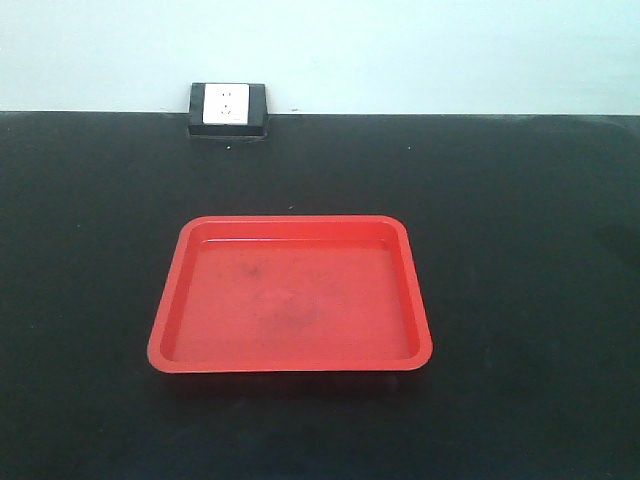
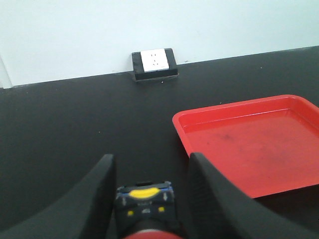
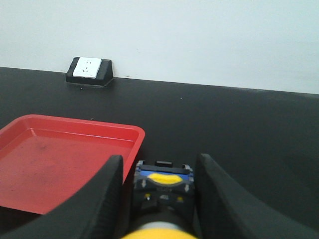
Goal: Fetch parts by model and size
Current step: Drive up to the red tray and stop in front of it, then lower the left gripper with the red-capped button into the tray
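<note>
**Left claw.** The left claw point(image 2: 150, 158) was closed on the red-capped push-button switch point(image 2: 145, 199). The black body sat between the two fingers, the blue-grey base pointed away from the wrist, and only the rim of the red cap showed at the lower edge of the view. The switch appeared to be carried clear of the table point(image 2: 75, 124).

**Right claw.** The right claw point(image 3: 159, 158) was closed in the same way on the yellow-capped push-button switch point(image 3: 163, 186), base outward and cap toward the wrist.

**Surroundings.** The red tray point(image 2: 182, 124) lay ahead and to the right of the left claw, and ahead and to the left of the right claw. Its near corner was close to each. In the front view the tray held nothing, and neither arm nor switch was in that view. A socket block point(image 1: 228, 108) stood at the table's far edge against the wall point(image 1: 400, 50).

**Risks, as judged.**
- Each switch sat deep between the fingers, so a release from height could let it bounce or roll over the shallow tray wall.
- A low approach could catch the tray rim and push the tray.
- Both arms moving to the tray together could meet over it.
- The smooth body could twist in the grip.

**Count.**
- Claws: two
- Switches: two (one red-capped, one yellow-capped)
- Trays: one
- Socket blocks: one
</note>
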